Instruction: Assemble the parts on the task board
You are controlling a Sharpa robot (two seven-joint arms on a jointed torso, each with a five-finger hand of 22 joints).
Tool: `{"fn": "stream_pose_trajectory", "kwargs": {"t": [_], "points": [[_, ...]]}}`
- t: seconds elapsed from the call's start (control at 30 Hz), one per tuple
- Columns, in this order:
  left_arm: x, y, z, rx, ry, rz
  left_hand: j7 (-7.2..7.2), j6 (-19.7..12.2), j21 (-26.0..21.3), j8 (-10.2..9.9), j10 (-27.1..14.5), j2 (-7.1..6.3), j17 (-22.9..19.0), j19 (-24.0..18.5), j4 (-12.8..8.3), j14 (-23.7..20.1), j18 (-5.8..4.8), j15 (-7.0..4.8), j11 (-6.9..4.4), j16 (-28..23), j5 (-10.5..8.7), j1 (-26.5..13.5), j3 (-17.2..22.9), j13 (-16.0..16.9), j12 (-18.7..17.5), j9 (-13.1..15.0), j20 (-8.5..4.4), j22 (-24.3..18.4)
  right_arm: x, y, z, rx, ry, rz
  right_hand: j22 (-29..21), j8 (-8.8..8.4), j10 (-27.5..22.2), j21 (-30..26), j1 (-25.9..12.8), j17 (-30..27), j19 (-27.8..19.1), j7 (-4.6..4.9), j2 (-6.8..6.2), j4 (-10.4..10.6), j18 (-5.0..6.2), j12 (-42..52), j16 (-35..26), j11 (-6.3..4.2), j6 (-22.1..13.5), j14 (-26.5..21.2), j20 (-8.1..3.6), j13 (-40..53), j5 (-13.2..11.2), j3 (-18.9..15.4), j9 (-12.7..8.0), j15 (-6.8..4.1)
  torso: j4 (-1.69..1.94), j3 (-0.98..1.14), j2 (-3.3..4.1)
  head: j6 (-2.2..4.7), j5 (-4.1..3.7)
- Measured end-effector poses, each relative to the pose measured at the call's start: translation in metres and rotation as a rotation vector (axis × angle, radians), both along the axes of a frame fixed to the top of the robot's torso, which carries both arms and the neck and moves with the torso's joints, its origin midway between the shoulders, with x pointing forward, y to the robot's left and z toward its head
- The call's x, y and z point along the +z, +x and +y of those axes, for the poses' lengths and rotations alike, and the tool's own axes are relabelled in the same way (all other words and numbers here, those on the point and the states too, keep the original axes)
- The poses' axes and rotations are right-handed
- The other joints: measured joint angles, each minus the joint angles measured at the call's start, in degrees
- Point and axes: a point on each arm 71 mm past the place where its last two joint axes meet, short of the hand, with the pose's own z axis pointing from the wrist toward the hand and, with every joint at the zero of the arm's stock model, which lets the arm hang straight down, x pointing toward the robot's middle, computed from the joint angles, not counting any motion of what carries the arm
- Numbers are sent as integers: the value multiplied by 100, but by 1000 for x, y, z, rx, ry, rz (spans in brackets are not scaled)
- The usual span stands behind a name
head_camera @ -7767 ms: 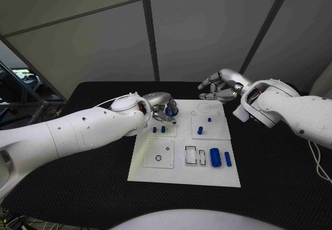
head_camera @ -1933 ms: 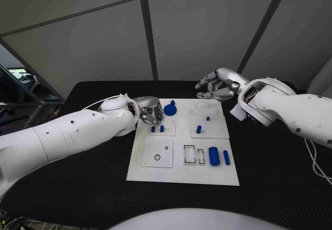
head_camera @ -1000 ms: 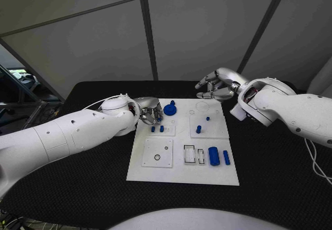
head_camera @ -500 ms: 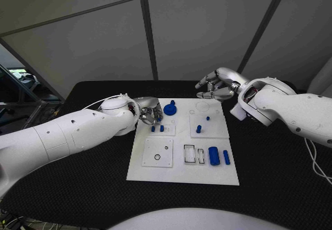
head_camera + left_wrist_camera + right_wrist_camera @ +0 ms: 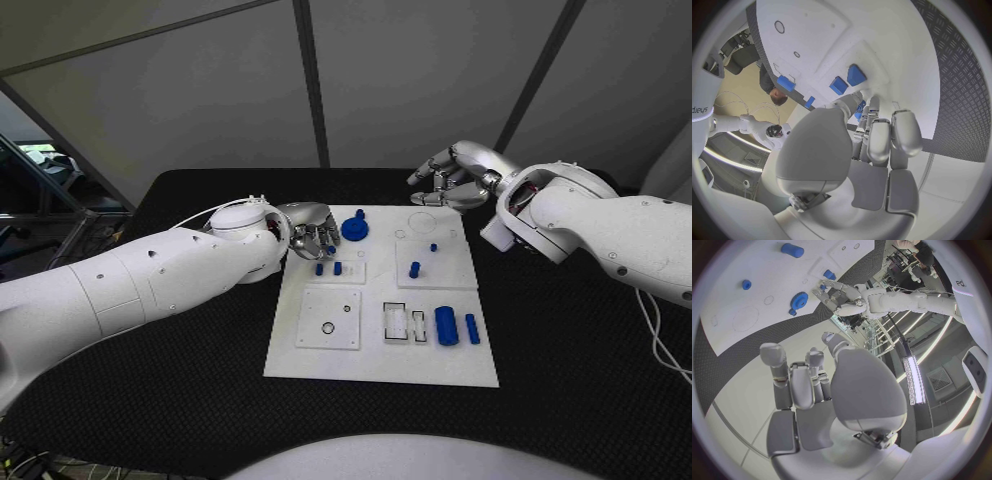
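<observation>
The white task board (image 5: 378, 370) lay in the middle of the black bench (image 5: 173, 400). Nearest the robot, on the board's right side, a thick blue cylinder (image 5: 446, 326) lay beside a thinner blue bar (image 5: 472, 329), apart from each other, with two dark-edged rectangular slots (image 5: 402, 323) just to their left. Left of these sat a raised square plate with a small ring hole (image 5: 329, 328).

Further back, two short blue pegs (image 5: 329, 268) stood side by side on the left half of the board, and a single blue peg (image 5: 415, 269) stood on the right half, with a smaller blue stud (image 5: 433, 247) behind it.

At the far left edge of the board the left hand (image 5: 312, 237) hung with its fingers curled in; I cannot tell whether they held anything. A blue gear (image 5: 355, 228) stood just beside it on the board.

Beyond the board's far right corner, the right hand (image 5: 454, 182) hovered over the bench, fingers curled loosely and apart, grasping nothing.
</observation>
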Motion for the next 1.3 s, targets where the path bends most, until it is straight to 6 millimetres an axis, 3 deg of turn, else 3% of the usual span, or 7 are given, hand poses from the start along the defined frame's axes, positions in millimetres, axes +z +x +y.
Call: {"fn": "stream_pose_trajectory", "kwargs": {"t": [0.3, 1.3], "points": [[0, 0, 3, 5, 0, -4, 0, 0, 0, 0, 0, 24, 0, 0, 0, 0, 0, 0, 0, 2, 0, -24, 0, -1, 0, 0, 0, 0, 0, 0, -1, -2, -1, 0, -39, 0, -225, -31, 0, -18, 0, 0, 0, 17, 1, -265, -22, -1, 0, 0, 0, -291, 0, 17, 0, 0, 3, -2, 0, -1, 8], [0, 0, 2, 11, -20, 6, 3, 4, 0, 0, 61, 46, 1, 0, 1, 20, 0, -20, -19, 24, 0, -46, 0, 28, 0, -18, 0, 3, 0, 1, -1, -3, -1, 0, -38, 0, -224, -31, 0, -17, 0, 0, 0, 2, 0, -265, -21, 0, 0, 0, 0, -305, 0, 31, -4, 0, -1, 2, 1, 2, 20]]}}
